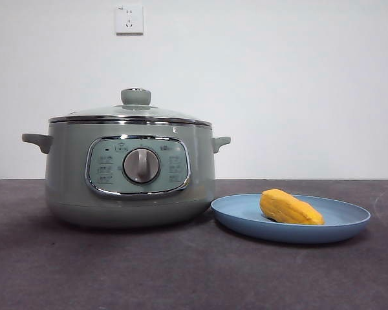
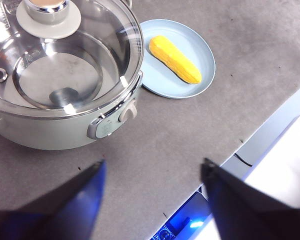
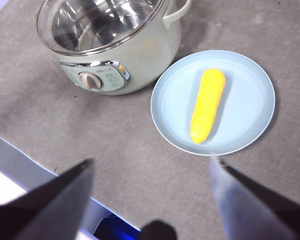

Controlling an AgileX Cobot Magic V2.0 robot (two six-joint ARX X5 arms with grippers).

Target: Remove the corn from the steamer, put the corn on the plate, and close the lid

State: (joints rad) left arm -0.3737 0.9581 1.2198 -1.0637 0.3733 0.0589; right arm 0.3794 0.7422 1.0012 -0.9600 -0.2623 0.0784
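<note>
Plate (image 1: 349, 223) nearest front camera, on grey table (image 1: 181, 271), just beside steamer (image 1: 71, 187). Corn (image 1: 290, 208) lies on plate, on its side. Lid (image 1: 132, 113) seated on steamer, knob up.

Left gripper (image 2: 152, 172) raised above table, jaws spread, holding nothing; steamer and lid ahead of it, plate with corn farther off.

Right gripper (image 3: 150, 170) raised, jaws apart, empty; corn on plate just beyond its tips, steamer farther.
</note>
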